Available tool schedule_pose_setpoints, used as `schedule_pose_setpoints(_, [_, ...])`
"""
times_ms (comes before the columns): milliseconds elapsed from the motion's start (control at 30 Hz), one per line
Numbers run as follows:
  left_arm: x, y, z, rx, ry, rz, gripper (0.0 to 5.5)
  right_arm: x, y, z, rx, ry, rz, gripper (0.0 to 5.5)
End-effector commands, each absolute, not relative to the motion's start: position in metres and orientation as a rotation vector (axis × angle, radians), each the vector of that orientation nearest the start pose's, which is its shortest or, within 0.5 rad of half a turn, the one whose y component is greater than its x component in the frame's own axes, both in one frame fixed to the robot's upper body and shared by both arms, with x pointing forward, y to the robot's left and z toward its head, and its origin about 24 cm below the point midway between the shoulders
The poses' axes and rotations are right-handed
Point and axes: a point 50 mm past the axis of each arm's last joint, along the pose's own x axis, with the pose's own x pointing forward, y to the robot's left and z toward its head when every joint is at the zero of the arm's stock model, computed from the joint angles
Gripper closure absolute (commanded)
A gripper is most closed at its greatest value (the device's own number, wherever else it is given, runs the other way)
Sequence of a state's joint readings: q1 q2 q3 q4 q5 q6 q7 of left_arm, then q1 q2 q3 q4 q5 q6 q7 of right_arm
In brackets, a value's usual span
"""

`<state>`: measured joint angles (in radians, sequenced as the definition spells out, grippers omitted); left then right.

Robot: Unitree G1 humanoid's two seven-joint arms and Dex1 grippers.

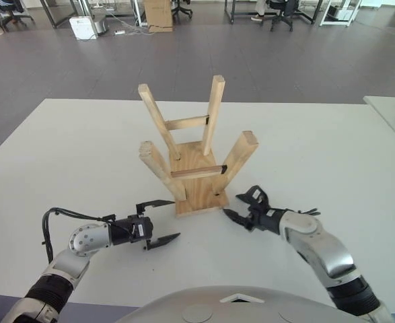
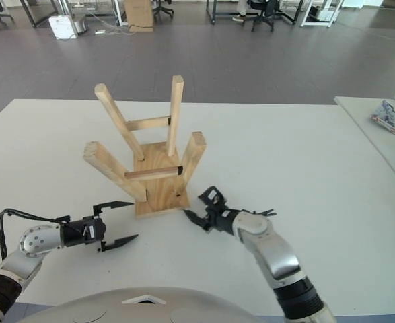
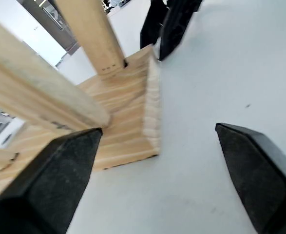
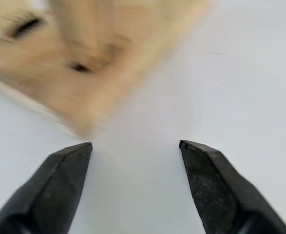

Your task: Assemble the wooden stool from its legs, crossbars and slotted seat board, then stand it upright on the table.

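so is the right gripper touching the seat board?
Cannot tell. Left eye view: the right gripper sits at the seat board's near corner; neither contact nor a gap is plain.

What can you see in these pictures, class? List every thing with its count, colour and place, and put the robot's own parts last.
stool: one, pale wood, upside down in the middle of the table.
seat board: one, pale wood, flat on the table, under the legs.
legs: four, pale wood, pointing up and splayed from the seat board.
crossbars: two seen, brownish wood, one joining the near legs, one joining the far legs.
table: one, white, under the stool.
second table: one, white, at the right edge.
cardboard box: one, brown, on the floor far behind.
left gripper: one, black, jaws open, left of the seat board's near edge.
right gripper: one, black, jaws open, at the seat board's near right corner.
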<state>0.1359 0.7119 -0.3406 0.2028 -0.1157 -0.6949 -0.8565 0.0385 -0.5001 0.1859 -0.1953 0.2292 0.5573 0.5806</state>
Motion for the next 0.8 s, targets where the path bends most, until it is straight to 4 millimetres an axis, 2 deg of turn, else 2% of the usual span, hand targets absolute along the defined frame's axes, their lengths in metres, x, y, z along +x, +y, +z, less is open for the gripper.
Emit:
schedule_pose_setpoints(33, [0.160,0.180,-0.002,0.558,0.121,-1.320,1.19,0.253,-0.208,0.043,-0.178,0.513,0.627,2.14])
schedule_pose_setpoints(133, [0.174,0.172,-0.007,0.575,0.105,-1.334,1.19,0.264,-0.204,0.049,-0.188,0.479,0.647,2.14])
schedule_pose_setpoints(233, [0.186,0.161,-0.018,0.578,0.094,-1.331,1.19,0.278,-0.186,0.045,-0.200,0.455,0.672,2.14])
schedule_pose_setpoints(333, [0.178,0.165,-0.023,0.581,0.089,-1.357,1.19,0.286,-0.172,0.047,-0.216,0.429,0.711,2.14])
schedule_pose_setpoints(367, [0.173,0.170,-0.023,0.583,0.095,-1.372,1.19,0.286,-0.171,0.049,-0.219,0.426,0.717,2.14])
schedule_pose_setpoints(467, [0.133,0.205,-0.021,0.548,0.164,-1.531,1.19,0.281,-0.169,0.051,-0.231,0.429,0.766,2.14])
schedule_pose_setpoints(533, [0.108,0.231,-0.021,0.526,0.266,-1.653,1.19,0.269,-0.166,0.055,-0.210,0.428,0.817,2.14])
schedule_pose_setpoints(600, [0.094,0.265,-0.027,0.526,0.429,-1.664,1.19,0.259,-0.162,0.062,-0.182,0.418,0.860,2.14])
schedule_pose_setpoints(633, [0.100,0.282,-0.029,0.555,0.486,-1.576,1.19,0.257,-0.158,0.067,-0.160,0.401,0.870,2.14])
schedule_pose_setpoints(700, [0.117,0.302,-0.028,0.587,0.515,-1.409,1.19,0.252,-0.150,0.076,-0.119,0.376,0.899,2.14])
schedule_pose_setpoints(800, [0.139,0.307,-0.016,0.606,0.426,-1.307,1.19,0.246,-0.140,0.083,-0.099,0.365,0.948,2.14])
